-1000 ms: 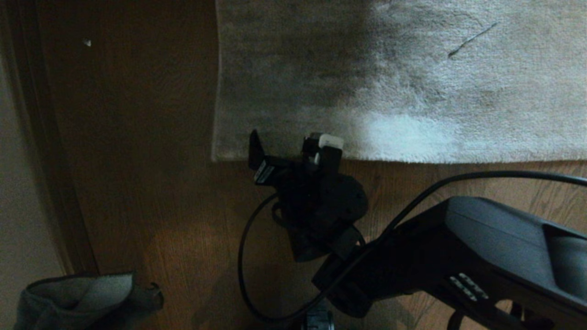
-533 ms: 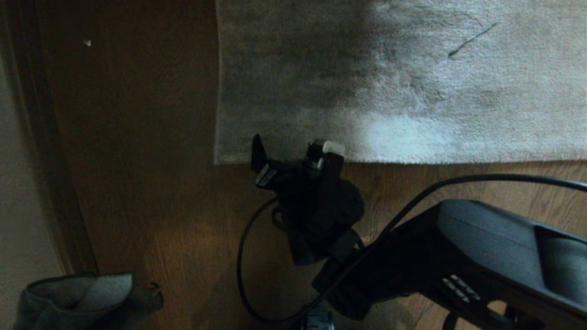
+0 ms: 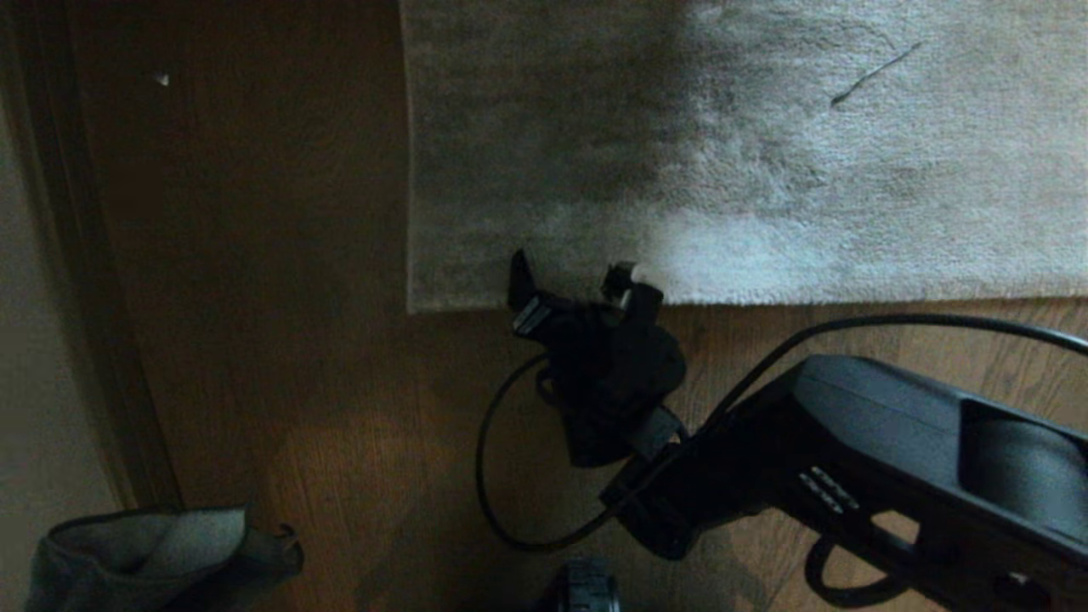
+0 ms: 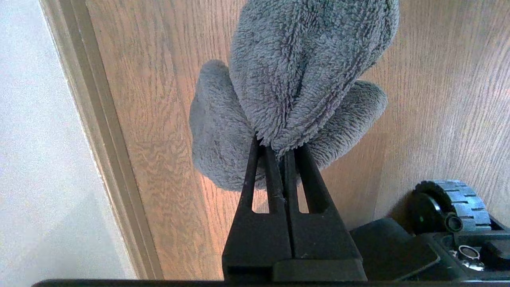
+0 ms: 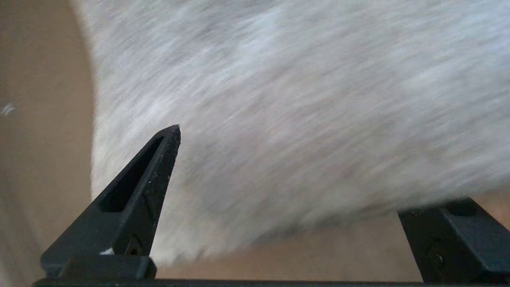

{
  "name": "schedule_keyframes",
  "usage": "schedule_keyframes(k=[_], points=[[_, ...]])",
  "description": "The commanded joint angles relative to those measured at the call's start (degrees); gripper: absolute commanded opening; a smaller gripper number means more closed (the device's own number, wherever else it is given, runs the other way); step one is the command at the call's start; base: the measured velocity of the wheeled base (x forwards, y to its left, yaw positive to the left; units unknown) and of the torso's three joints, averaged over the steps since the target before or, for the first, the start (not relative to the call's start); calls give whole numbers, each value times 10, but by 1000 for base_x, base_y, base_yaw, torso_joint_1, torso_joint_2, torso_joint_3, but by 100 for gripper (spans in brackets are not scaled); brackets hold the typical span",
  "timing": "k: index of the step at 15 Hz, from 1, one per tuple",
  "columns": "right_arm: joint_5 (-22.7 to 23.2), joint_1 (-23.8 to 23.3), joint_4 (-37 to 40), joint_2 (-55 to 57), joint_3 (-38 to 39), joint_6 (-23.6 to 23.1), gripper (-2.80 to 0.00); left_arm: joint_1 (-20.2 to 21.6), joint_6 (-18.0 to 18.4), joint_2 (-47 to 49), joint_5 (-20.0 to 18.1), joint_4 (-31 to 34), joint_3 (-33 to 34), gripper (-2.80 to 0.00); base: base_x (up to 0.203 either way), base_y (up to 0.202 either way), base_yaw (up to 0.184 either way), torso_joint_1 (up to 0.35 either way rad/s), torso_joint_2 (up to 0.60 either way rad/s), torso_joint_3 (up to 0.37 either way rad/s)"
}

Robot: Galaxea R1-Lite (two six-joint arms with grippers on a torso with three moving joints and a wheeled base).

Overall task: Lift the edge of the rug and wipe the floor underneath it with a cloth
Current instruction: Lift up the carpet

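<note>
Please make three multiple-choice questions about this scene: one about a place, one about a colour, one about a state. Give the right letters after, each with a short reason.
1. Where is the right tool?
A. At the rug's near edge, close to its corner
B. Over the middle of the rug
C. Beside the wall

2. What colour is the cloth?
A. Orange
B. Grey
C. White

3. How do the two tools stand?
A. Both open
B. Left open, right shut
C. Left shut on the cloth, right open

Answers:
1. A: in the head view the right tool sits where the hem of the rug meets the floor, near the rug's corner.
2. B: the left wrist view shows a fluffy grey cloth.
3. C: the left tool pinches the cloth between closed fingers; in the right wrist view the right tool's fingers stand wide apart, holding nothing.
</note>
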Motion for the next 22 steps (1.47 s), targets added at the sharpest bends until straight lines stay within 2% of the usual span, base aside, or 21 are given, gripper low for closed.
schedule_keyframes(k=[1, 6, 8, 14, 17, 22], points=[[-2, -18, -28, 6, -5, 15, 0, 0, 0, 0, 0, 0, 0, -280, 0, 0, 0, 0, 0, 0], [-2, -25, -28, -5, -25, 92, 0, 0, 0, 0, 0, 0, 0, -280, 0, 0, 0, 0, 0, 0], [-1, -25, -28, -7, -59, 104, 0, 0, 0, 0, 0, 0, 0, -280, 0, 0, 0, 0, 0, 0], [4, -22, -28, 29, -140, 105, 0, 0, 0, 0, 0, 0, 0, -280, 0, 0, 0, 0, 0, 0], [4, -5, -25, 33, -138, 84, 0, 0, 0, 0, 0, 0, 0, -280, 0, 0, 0, 0, 0, 0], [3, 2, -21, 34, -135, 81, 0, 0, 0, 0, 0, 0, 0, -280, 0, 0, 0, 0, 0, 0]])
